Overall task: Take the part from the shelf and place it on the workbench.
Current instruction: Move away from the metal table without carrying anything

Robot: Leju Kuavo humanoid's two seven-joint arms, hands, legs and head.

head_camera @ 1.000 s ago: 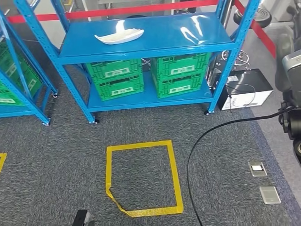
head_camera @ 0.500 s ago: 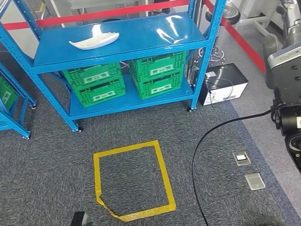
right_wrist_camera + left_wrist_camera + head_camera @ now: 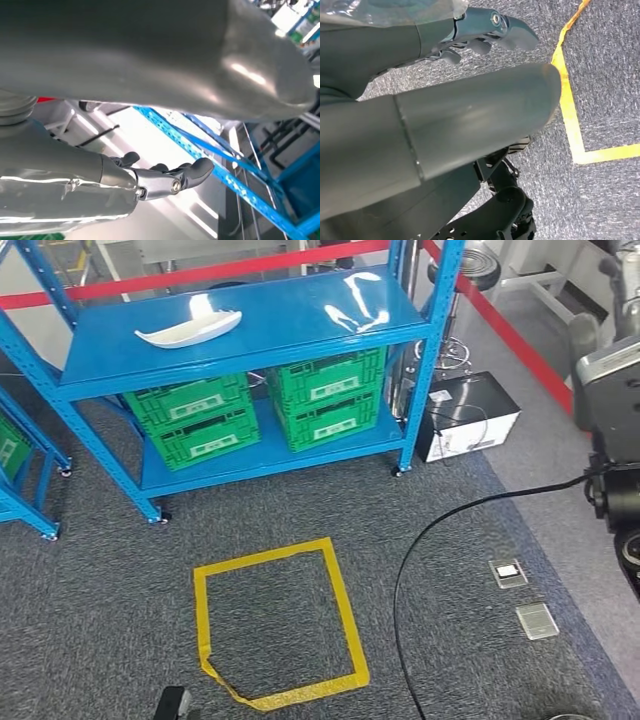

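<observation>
A white, flat curved part (image 3: 189,328) lies on the top board of the blue shelf (image 3: 241,325), toward its left end. My left hand (image 3: 478,37) hangs over the grey carpet beside the yellow tape, fingers apart and holding nothing. My right hand (image 3: 162,177) shows with its fingers stretched out and apart, nothing in them, with blue shelf rails (image 3: 241,185) behind it. Both hands are far from the part.
Two stacks of green crates (image 3: 195,420) (image 3: 324,398) fill the shelf's lower board. A yellow tape square (image 3: 275,625) marks the carpet in front. A black cable (image 3: 453,530) curves across the floor at right, near a white box (image 3: 468,420) and red barrier tape (image 3: 513,330). Another blue rack (image 3: 23,470) stands at left.
The whole picture has shifted left and slightly down, so the camera has turned right; the shelf and part have not moved on their own.
</observation>
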